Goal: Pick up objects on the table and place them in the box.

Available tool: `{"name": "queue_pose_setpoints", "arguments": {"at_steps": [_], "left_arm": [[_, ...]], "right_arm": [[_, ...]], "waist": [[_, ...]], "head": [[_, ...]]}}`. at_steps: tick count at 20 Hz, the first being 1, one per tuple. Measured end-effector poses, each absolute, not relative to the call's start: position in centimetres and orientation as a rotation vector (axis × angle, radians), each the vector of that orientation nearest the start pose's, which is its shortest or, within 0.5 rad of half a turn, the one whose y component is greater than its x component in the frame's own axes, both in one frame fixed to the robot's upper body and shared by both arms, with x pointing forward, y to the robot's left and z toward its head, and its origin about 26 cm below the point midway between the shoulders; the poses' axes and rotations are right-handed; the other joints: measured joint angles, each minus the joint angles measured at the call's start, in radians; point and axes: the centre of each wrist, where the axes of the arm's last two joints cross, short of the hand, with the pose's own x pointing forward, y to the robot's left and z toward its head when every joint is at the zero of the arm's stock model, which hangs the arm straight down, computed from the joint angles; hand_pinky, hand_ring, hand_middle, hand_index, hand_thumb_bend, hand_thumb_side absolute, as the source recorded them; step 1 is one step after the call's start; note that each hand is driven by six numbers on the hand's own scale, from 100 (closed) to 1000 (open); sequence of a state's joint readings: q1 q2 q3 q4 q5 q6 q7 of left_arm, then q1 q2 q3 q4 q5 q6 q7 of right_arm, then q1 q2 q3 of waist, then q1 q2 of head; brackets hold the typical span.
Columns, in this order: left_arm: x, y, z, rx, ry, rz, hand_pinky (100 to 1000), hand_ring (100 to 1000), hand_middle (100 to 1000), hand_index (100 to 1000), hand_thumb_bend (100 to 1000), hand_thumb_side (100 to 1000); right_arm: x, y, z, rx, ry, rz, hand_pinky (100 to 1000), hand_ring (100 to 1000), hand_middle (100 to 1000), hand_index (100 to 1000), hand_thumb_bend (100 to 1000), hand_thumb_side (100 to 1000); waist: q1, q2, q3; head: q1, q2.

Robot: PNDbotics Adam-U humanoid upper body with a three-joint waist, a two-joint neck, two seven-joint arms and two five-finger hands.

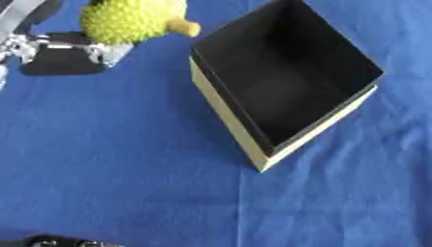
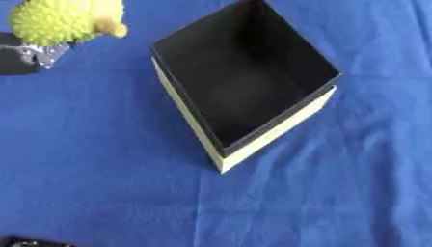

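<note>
Up at the far left of the table sits a yellow spiky fruit toy [image 1: 131,19], rounded and covered all over in small bumps, with a short, paler, smooth stub poking out of its right side toward the box. It looks like a toy durian. It is raised at the top edge of both views, with part of it cut off by the frame, and it is close to the box, to the box's left.

Below and left of the toy is the left hand [image 1: 63,50], black with silver parts. Its silver fingertips [image 1: 105,50] lie right against the underside of the toy, and the dark body of the hand stretches away to the left. The fingers are holding the toy, though the hand is blurred and partly hidden by the toy.

The box [image 1: 232,120] stands open near the middle of the table, turned corner-on to the camera, with pale cream outer walls and a black inside; nothing shows within it.

Underneath everything lies a blue cloth [image 1: 110,169], lightly creased, covering the table.

At the lower left edge a small dark piece [image 1: 55,241] just peeks in; what it is cannot be told.
</note>
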State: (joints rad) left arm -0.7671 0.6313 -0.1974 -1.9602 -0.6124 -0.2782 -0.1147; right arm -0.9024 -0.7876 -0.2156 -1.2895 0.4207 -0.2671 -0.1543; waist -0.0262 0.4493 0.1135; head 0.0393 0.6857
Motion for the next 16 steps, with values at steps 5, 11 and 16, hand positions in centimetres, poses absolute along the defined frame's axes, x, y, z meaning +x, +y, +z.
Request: {"name": "queue_pose_setpoints", "arguments": {"at_steps": [5, 11, 16], "left_arm": [[32.9, 18.4, 33.1, -0.917, 2.578, 1.534, 168, 349, 342, 377, 137, 100], [35.2, 16.7, 31.4, -0.836, 2.613, 1.634, 190, 353, 351, 378, 111, 100], [36.0, 16.4, 30.9, -0.814, 2.628, 1.655, 190, 353, 351, 378, 111, 100]], "right_arm": [[38.3, -41.8, 36.7, 1.706, 3.066, -0.596, 816, 780, 617, 834, 100, 168], [38.3, -41.8, 36.7, 1.707, 3.068, -0.593, 817, 783, 615, 836, 100, 196], [38.3, -41.8, 36.7, 1.708, 3.071, -0.594, 817, 783, 615, 836, 100, 196]], "waist": [[0.0, 0.0, 0.01], [0.0, 0.0, 0.009], [0.0, 0.0, 0.009]], "head": [[-0.001, 0.0], [0.019, 0.0], [0.023, 0.0]]}}
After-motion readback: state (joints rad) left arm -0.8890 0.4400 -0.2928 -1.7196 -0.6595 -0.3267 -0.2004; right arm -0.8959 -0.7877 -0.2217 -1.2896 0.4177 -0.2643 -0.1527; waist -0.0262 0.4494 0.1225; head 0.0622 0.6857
